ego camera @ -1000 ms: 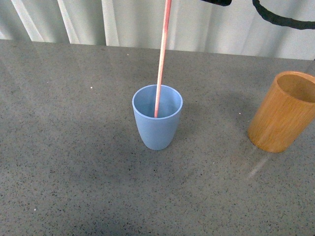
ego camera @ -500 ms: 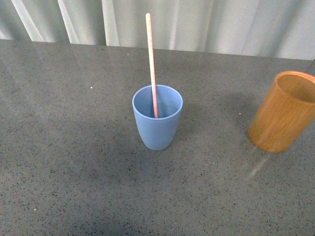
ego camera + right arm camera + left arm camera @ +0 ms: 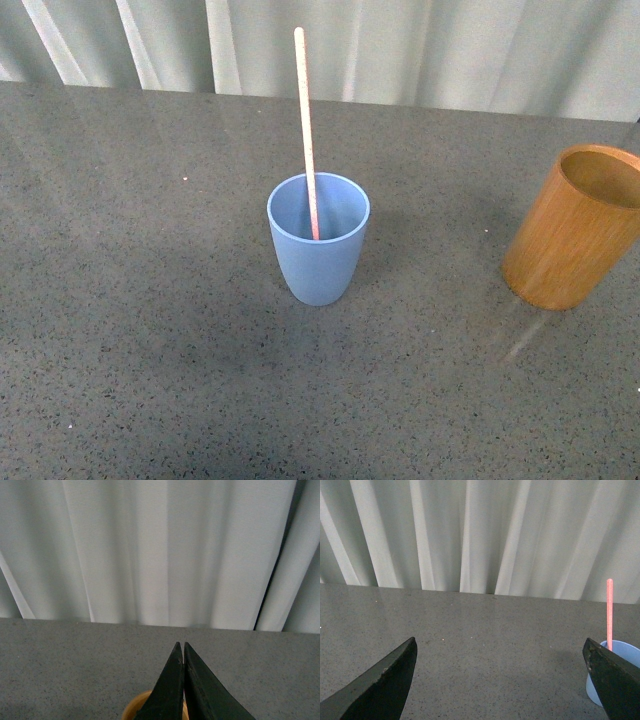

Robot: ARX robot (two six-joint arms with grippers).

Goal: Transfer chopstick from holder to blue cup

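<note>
Grey speckled countertop (image 3: pixel 150 330), pale pleated curtain (image 3: pixel 420 50) behind. No arm shows in the front view.

Chopstick (image 3: pixel 306 130): stands in the blue cup (image 3: pixel 318 262), lower end inside, shaft resting against the far rim, long axis near vertical with a slight lean toward the robot's left. Nothing holds it. Holder (image 3: pixel 572 232): upright, well apart from the cup on the robot's right; its visible interior looks empty.

Left gripper (image 3: pixel 500 680): jaws spread wide, nothing between them. Its wrist view shows the cup and chopstick off beyond one fingertip, apart from it, not between the jaws.

Right gripper (image 3: pixel 183 680): fingers pressed together with only a hairline seam, nothing gripped. A sliver of the holder's rim shows just under the tips in its wrist view, but this arm is held back from the holder, pointing level toward it.

Judgement: transfer reads as complete; chopstick free-standing in the target cup. The key relation is that both grippers are clear of the stick. Neither is aligned with its upright axis, so any withdrawal should not disturb it. Risk: the tall stick could tip if the cup is knocked.
</note>
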